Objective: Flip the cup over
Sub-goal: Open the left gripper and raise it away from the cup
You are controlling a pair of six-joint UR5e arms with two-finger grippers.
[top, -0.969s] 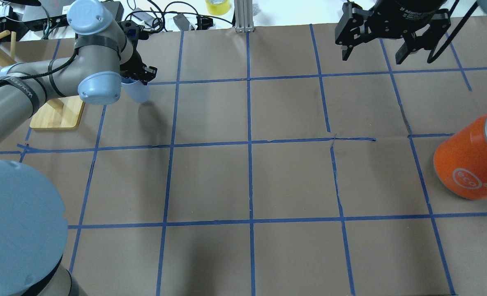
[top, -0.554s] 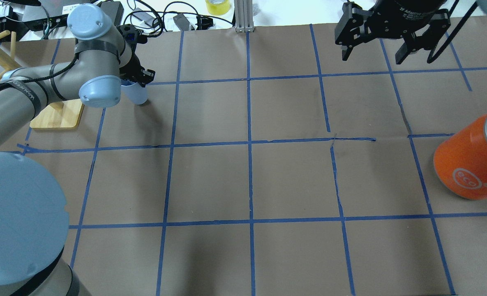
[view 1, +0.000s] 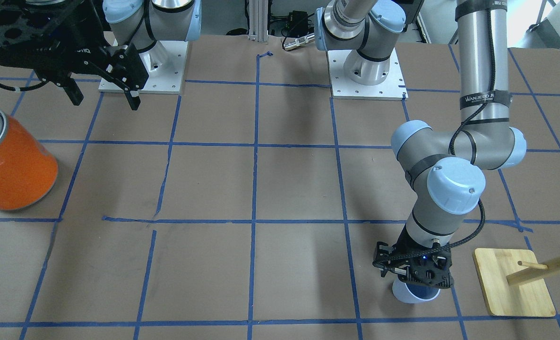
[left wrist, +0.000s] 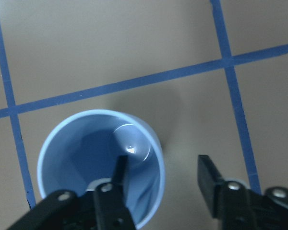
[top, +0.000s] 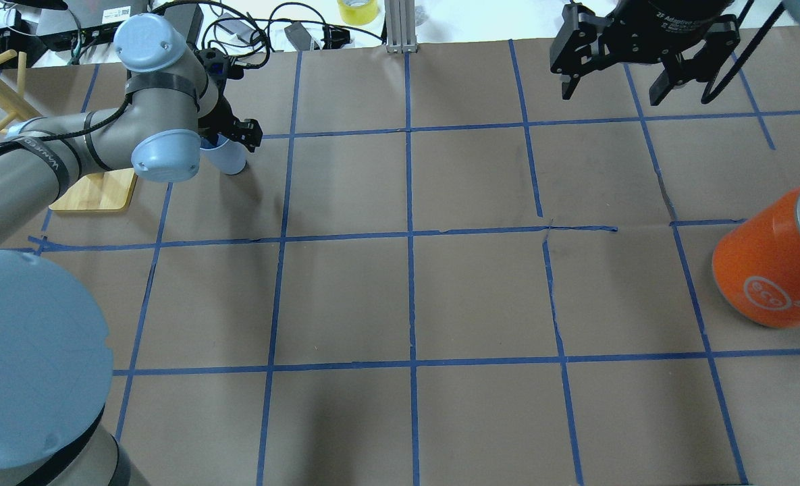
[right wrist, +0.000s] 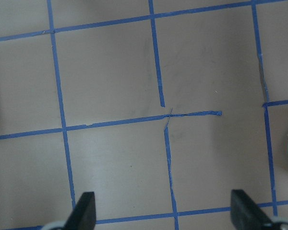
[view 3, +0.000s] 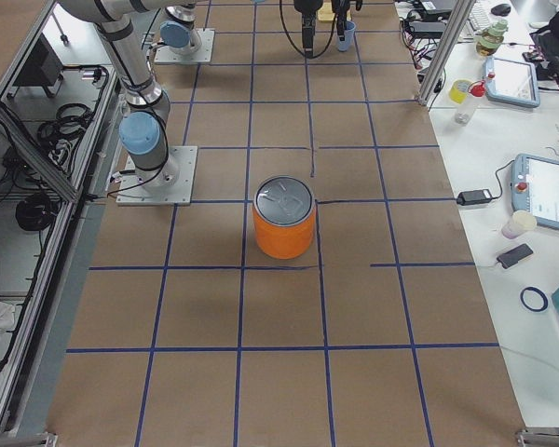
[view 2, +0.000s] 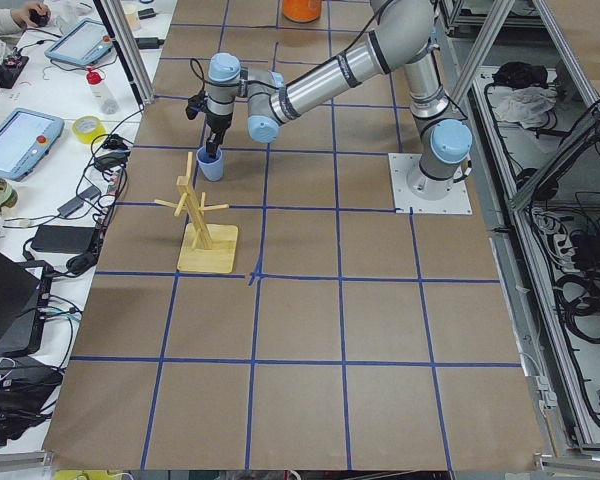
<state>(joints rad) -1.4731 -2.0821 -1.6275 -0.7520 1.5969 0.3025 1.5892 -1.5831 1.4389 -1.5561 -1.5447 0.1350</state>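
Note:
The pale blue cup (left wrist: 81, 158) stands upright on the brown table, rim up, beside a blue tape line. It also shows in the overhead view (top: 232, 160) and the front view (view 1: 414, 294). My left gripper (left wrist: 161, 165) is open and points straight down over it. One finger (left wrist: 119, 172) is inside the cup and the other (left wrist: 207, 175) is outside, with the cup's wall between them and a gap on each side. My right gripper (top: 614, 91) hangs open and empty high above the far right of the table.
A large orange canister (top: 767, 270) with a silver top stands at the right edge. A wooden peg stand (top: 96, 192) on a square base sits close to the left of the cup. Cables and a yellow tape roll (top: 358, 10) lie beyond the table's far edge.
My left gripper was shut on the cup's rim; now its fingers have spread apart and the cup stands free on the table. The right arm has not moved.

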